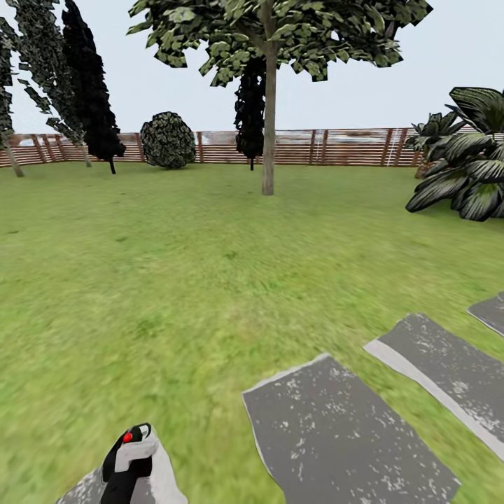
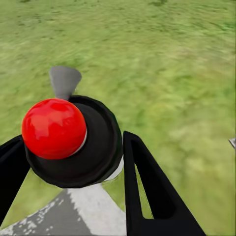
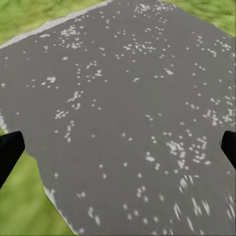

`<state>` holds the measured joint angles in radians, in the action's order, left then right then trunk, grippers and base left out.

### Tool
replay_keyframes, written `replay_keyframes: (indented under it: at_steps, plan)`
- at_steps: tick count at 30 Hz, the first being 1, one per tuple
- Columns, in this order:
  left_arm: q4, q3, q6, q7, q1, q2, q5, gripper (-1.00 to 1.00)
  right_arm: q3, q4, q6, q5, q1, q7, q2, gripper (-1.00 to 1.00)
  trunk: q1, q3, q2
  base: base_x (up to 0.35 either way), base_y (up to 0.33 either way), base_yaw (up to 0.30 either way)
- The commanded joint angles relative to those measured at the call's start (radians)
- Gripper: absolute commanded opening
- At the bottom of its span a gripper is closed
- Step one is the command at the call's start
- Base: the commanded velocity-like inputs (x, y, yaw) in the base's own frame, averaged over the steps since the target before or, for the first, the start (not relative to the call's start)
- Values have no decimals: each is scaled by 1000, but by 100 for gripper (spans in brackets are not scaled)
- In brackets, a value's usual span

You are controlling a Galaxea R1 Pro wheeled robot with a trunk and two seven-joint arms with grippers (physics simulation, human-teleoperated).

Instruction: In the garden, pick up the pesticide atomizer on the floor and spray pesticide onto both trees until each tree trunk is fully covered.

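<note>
The left gripper is clenched around the black pesticide atomizer with a red round knob, low above green lawn; the right gripper hangs spread wide over a grey speckled paving slab; a thick-trunked tree stands far ahead.

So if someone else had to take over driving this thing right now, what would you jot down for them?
Left hand: shut on the atomizer, red knob on top, held low at the head view's bottom left.
Right hand: open, empty, over a grey paving slab.
One thick-trunked tree stands straight ahead across the lawn, in front of the fence. The second tree can't be picked out for certain.
Done: atomizer picked up.
Left: drive to the trunk and spray it; no white spray shows on it yet. Then find and spray the other tree.
</note>
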<state>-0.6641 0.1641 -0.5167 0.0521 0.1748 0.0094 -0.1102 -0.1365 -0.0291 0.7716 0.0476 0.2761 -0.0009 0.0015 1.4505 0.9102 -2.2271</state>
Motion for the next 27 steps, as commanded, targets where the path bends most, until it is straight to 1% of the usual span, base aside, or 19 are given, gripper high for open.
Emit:
replay_keyframes:
  at_steps: [1, 27]
  plan:
    - [0, 0, 0, 0, 0, 0, 0, -100, 0, 0, 0, 0, 0, 0, 0, 100, 0, 0, 0, 339, 0, 0]
    - [-2, -1, 0, 0, 0, 0, 0, -100, 0, 0, 0, 0, 0, -1, 0, 100, 0, 0, 0, 340, 0, 0]
